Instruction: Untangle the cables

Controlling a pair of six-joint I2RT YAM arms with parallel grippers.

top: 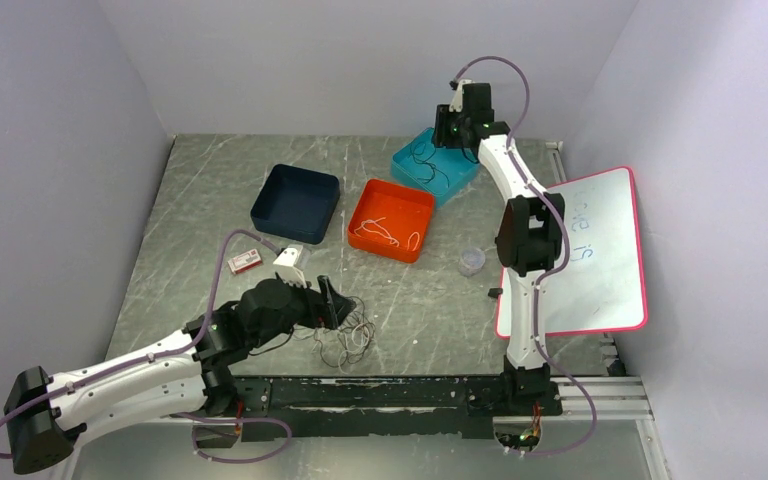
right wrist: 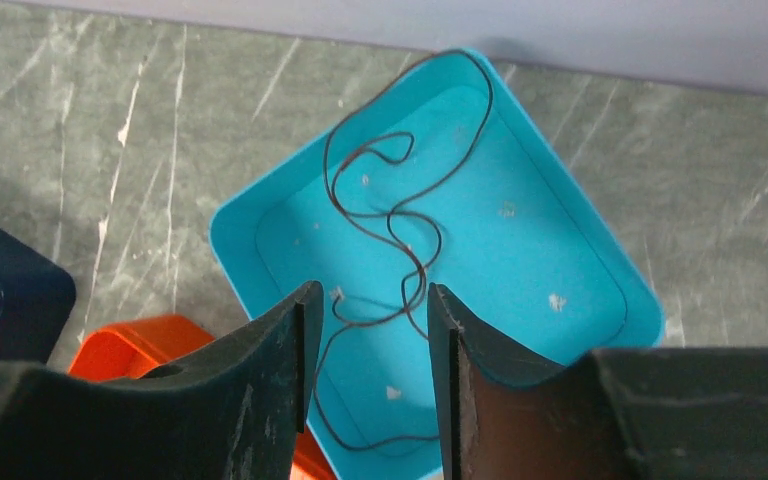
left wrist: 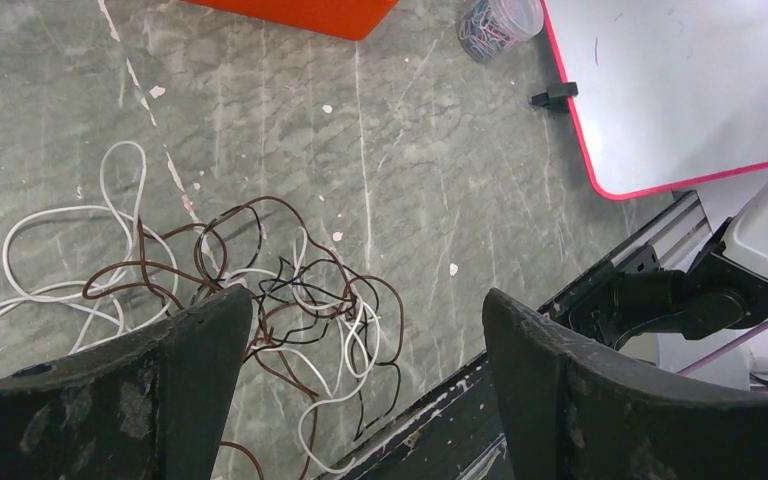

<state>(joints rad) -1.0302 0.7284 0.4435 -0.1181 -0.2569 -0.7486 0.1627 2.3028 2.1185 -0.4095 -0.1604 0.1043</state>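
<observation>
Here we count three trays: a dark-blue tray (top: 295, 225), an orange tray (top: 360, 208) holding white cable (top: 388, 233), and a teal tray (right wrist: 540, 250) holding one dark cable (right wrist: 390, 215). The tangle of cables (left wrist: 260, 290), white, brown and black, lies on the bench (top: 430, 300), too knotted to count. The left fingers (left wrist: 190, 345) gape wide above it. The right fingers (right wrist: 260, 350) stand narrowly parted over the teal tray, gripping nothing. The whiteboard (top: 600, 270) bears blue writing we cannot read.

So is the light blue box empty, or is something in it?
Not empty. The light blue box has a thin dark cable lying inside it, curling in loops across its floor.
</observation>
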